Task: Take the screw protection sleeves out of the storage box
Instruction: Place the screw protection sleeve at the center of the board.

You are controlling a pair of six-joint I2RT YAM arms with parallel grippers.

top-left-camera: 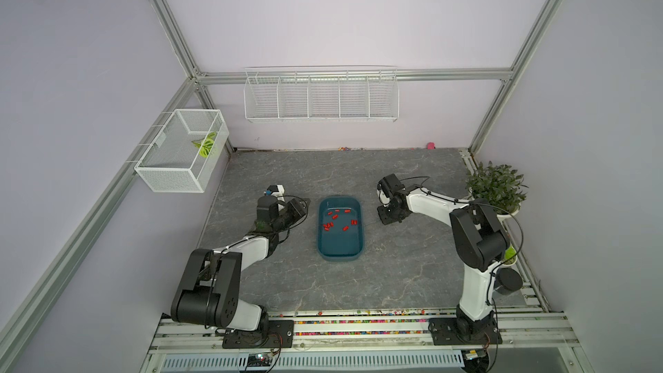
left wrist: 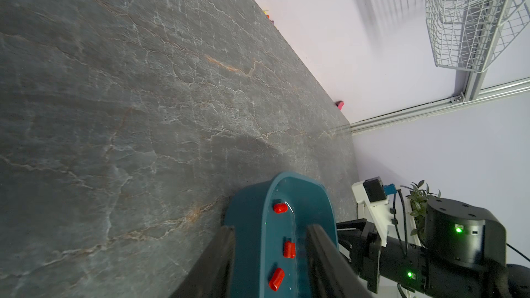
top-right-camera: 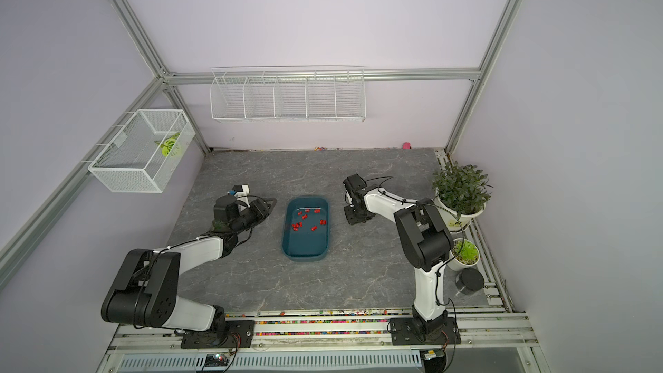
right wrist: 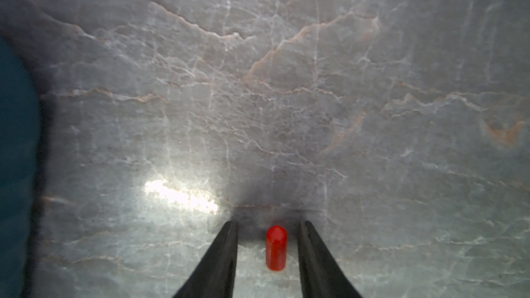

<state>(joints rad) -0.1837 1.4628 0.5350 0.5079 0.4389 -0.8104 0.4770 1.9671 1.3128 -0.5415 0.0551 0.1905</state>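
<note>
The right gripper (right wrist: 268, 222) stands with jaws apart over the table (right wrist: 286, 96), one red sleeve (right wrist: 276, 247) lying loose between them (touching neither), while the other screw protection sleeves (top-left-camera: 328, 226) lie in the storage box (top-left-camera: 341, 247), beside the left gripper (left wrist: 271, 227), jaws also parted.

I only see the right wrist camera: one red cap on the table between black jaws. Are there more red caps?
Observer: Yes, about ten red caps lie in the teal tub at mid-table.
Operator: What is the other arm doing?
Observer: The left gripper sits beside the tub, with no cap between its jaws.
Operator: Anything near my arm?
Observer: A potted plant stands beside it.
</note>
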